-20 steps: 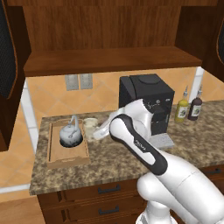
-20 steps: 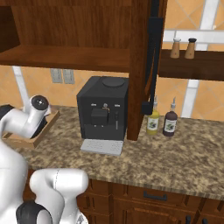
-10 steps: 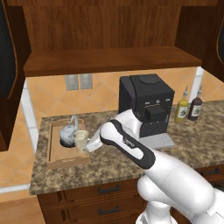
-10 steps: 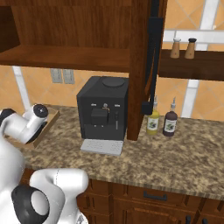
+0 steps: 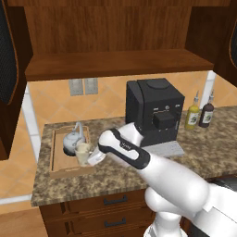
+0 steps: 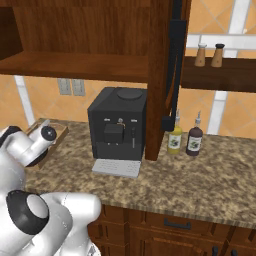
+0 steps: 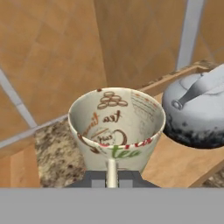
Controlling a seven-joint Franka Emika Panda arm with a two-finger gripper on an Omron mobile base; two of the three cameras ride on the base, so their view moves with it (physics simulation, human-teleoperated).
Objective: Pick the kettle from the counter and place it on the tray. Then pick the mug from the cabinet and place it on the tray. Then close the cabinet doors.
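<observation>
Mug over the tray — kettle already aboard

The claw (image 7: 112,178), clamped on the mug (image 5: 83,152) handle, holds it above the tray (image 5: 59,163), just beside the kettle (image 5: 74,139) on the tray (image 5: 203,152).

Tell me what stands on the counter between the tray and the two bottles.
In the left base view, the black coffee machine stands between the tray and the two bottles, and the arm holding the mug crosses in front of it.
</observation>
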